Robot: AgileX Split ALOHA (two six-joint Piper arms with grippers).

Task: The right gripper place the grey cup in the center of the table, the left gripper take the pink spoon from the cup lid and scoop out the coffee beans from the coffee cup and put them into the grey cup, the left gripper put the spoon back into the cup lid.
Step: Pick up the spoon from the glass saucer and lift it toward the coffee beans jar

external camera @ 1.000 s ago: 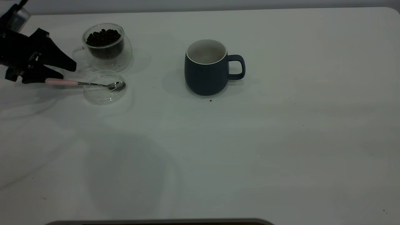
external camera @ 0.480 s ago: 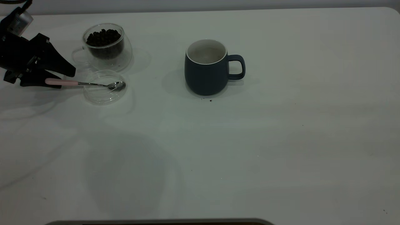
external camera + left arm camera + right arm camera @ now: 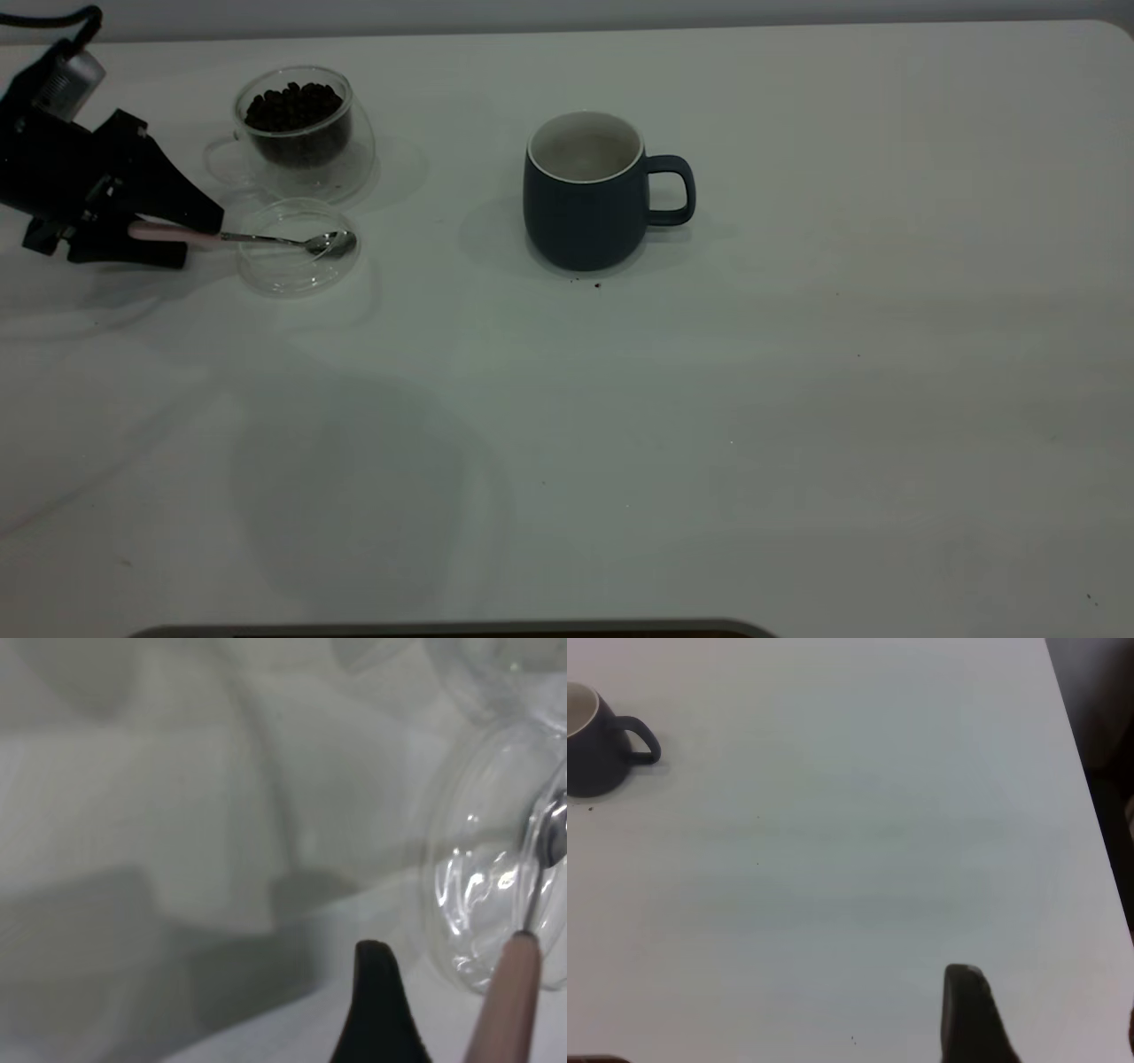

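1. Now the left gripper (image 3: 182, 237) sits at the surface's nine-to-ten o'clock edge, its black tapered fingers (image 3: 376, 1001) spread open, one either side of the pink spoon (image 3: 244, 237).
2. Closing squarely on the handle's middle should stop the spoon pivoting; a gentle squeeze seems wise, since the slim handle looks smooth and likely slippery.
3. A straight lift before any swing would probably keep the shiny metal bowl clear of the cup lid (image 3: 297, 266), a thin clear glass disc with a raised rim.
4. At the lid's twelve o'clock stands the coffee cup (image 3: 301, 133), rounded double-walled glass, heaped with dark coffee beans (image 3: 292, 102).
5. The grey cup (image 3: 585, 190), matte and rounded, stands mid-surface, handle at three o'clock.
6. The right gripper (image 3: 970, 1014) is parked well apart; it is partly open.
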